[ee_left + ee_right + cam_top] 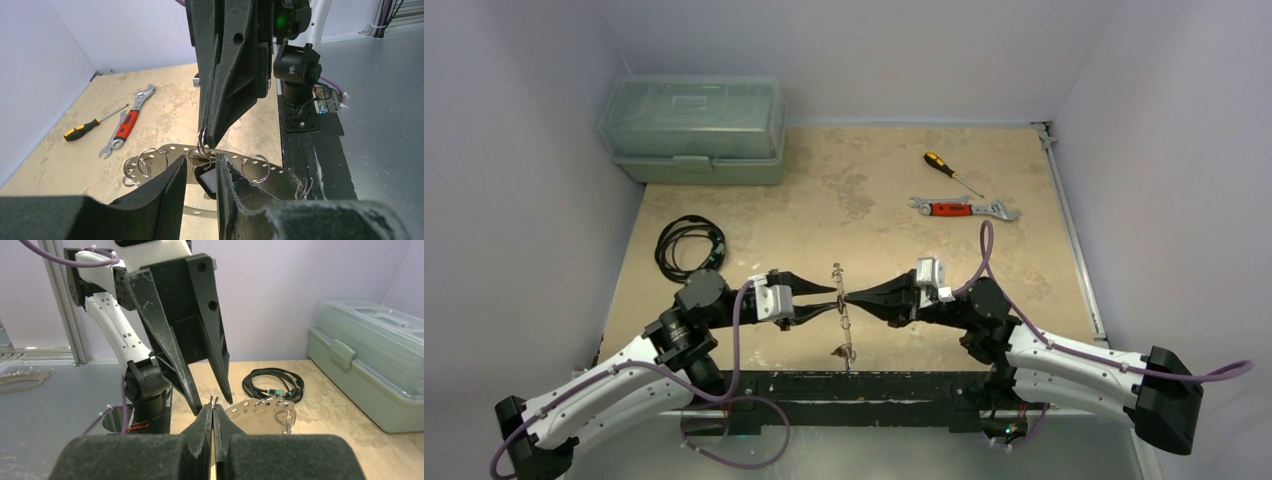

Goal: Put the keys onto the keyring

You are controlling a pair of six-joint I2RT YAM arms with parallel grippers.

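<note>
Right hand (212,412) pressed together, pinching the keyring (170,151) by a small loop; left hand (202,169) spread, black-tagged key (208,183) between its fingers just under the keyring. Best close squarely on its tag, keyring held steady

Silvery holed keyring (172,149) on edge (dark-tagged key (206,182) just beneath)

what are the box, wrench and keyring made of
Box: translucent pale green plastic, smooth and slightly glossy; shapes inside show through the lid. Wrench: bright bare metal, with a red grip that looks like a plastic or rubber coating. Keyring: thin silvery sheet metal, probably steel, shiny, punched with a row of holes.
</note>
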